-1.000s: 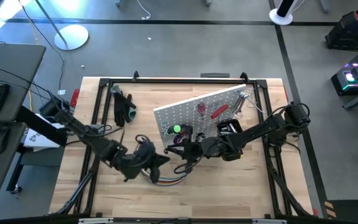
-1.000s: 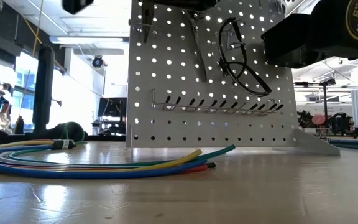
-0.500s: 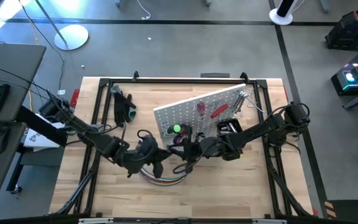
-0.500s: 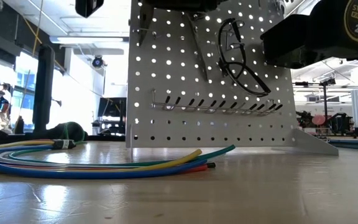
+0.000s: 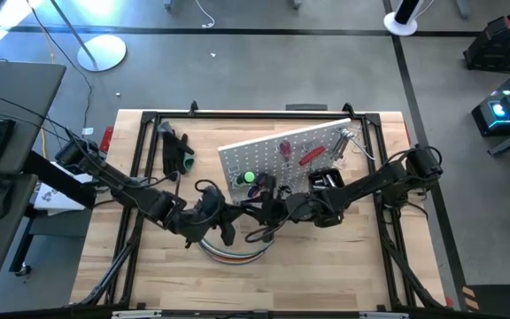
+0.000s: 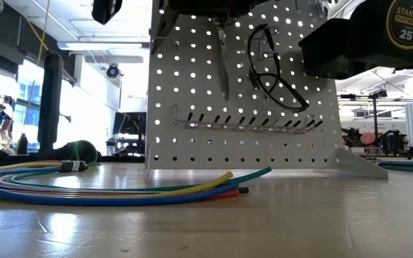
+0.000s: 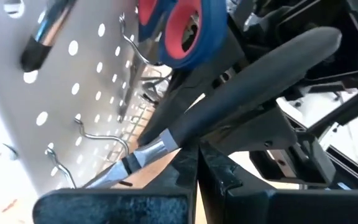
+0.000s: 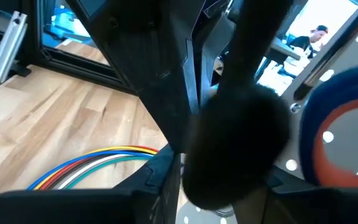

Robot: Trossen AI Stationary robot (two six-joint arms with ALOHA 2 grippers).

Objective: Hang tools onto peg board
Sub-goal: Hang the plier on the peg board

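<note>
Both grippers meet at the front of the peg board [image 5: 282, 155] on the tabletop [image 5: 326, 266], the left gripper [image 5: 228, 219] shut, apparently on black-handled pliers [image 7: 241, 87] angled toward the board, the right gripper [image 5: 268, 211] alongside, its jaws' state unclear.

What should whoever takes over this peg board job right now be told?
Left gripper: shut, raised at the front of the peg board, beside the right gripper.
Right gripper: at the black-handled pliers against the board.
Done: scissors and green screwdriver hang on the board.
Left: pliers not clearly hooked; a dark glove lies on the table left of the board.
</note>
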